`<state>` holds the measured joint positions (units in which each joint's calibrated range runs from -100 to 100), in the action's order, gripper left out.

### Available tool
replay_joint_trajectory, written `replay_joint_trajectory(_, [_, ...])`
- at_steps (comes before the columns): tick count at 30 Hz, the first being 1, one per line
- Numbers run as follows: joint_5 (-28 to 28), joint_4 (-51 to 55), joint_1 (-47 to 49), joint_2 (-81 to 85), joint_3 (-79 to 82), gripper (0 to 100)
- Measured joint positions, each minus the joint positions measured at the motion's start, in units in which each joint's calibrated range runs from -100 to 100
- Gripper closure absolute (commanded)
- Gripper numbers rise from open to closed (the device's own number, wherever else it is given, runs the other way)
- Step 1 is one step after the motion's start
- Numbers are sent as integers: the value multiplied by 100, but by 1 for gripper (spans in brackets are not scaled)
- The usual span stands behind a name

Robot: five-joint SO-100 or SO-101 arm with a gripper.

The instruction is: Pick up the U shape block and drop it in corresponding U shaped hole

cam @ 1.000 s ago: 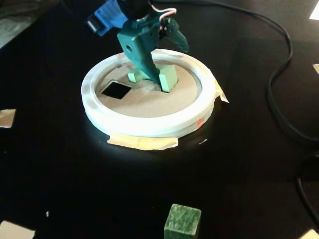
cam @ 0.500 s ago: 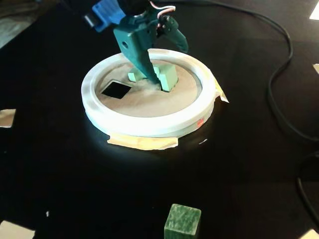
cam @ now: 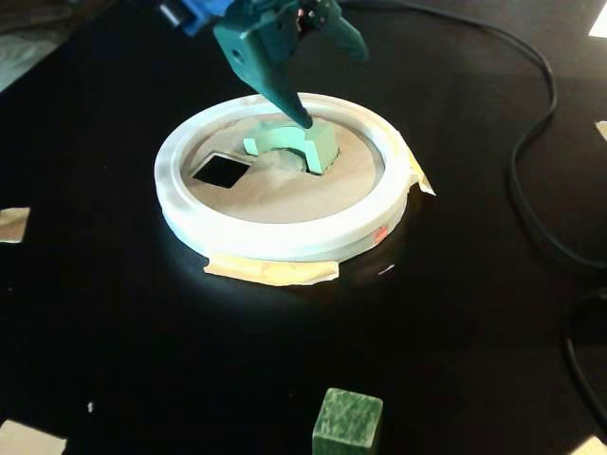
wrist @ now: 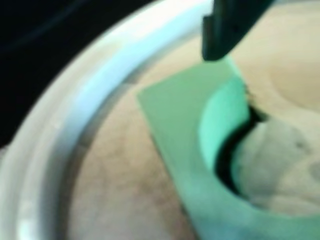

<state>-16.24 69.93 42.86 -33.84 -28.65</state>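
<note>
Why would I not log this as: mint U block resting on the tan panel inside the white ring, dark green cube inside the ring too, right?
The cube's place is wrong. The fixed view shows the dark green cube outside the white ring, on the black table near the bottom edge. The mint U block does sit on the tan panel inside the ring.

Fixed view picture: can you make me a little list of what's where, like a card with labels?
block: pale green U block on the tan panel, at the U hole, sticking up, not dropped in
gripper: teal gripper above the block, one fingertip at its top; jaws spread
ring: white ring around the panel, taped to the black table
square hole: dark square hole left of the block, empty
cube: dark green cube near the bottom edge, outside the ring
</note>
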Motion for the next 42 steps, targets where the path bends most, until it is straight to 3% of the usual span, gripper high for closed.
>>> replay_joint_trajectory(25, [244, -514, 390, -990, -98, 14])
replay_joint_trajectory(42, [254, -58, 370, -223, -176, 14])
